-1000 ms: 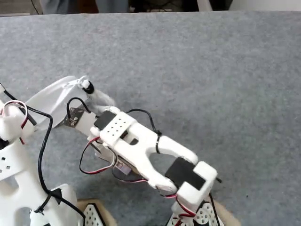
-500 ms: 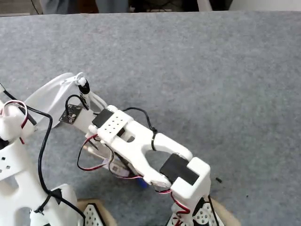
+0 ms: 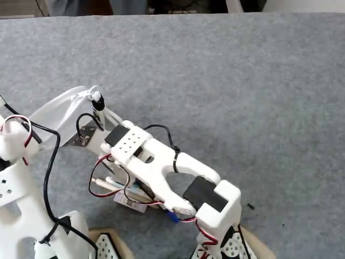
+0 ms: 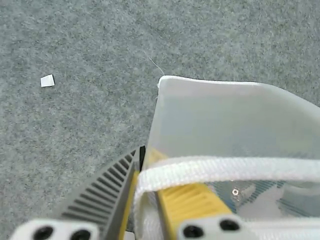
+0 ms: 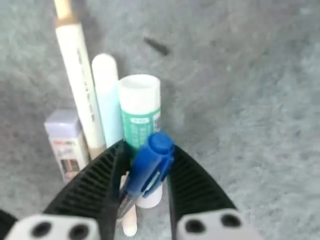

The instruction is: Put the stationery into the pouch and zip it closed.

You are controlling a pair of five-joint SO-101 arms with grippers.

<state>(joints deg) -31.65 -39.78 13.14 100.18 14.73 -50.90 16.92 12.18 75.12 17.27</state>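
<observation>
Two arms work over a grey counter (image 3: pixel 242 81). In my high view the translucent pouch (image 3: pixel 58 109) lies toward 9 o'clock of the counter. The left gripper (image 4: pixel 145 153) has its fingers pinching the pouch by its white zip band (image 4: pixel 225 167), near one corner. The right gripper (image 5: pixel 147 150) has its fingers pressed onto a blue pen (image 5: pixel 149 167). Beyond it I see four items lying side by side on the counter: a cream pen (image 5: pixel 77 65), a pale stick (image 5: pixel 107 95), a green-labelled glue stick (image 5: pixel 141 107) and an eraser (image 5: pixel 65 142). From above, this group sits at 5 o'clock from the pouch, partly under the right arm.
</observation>
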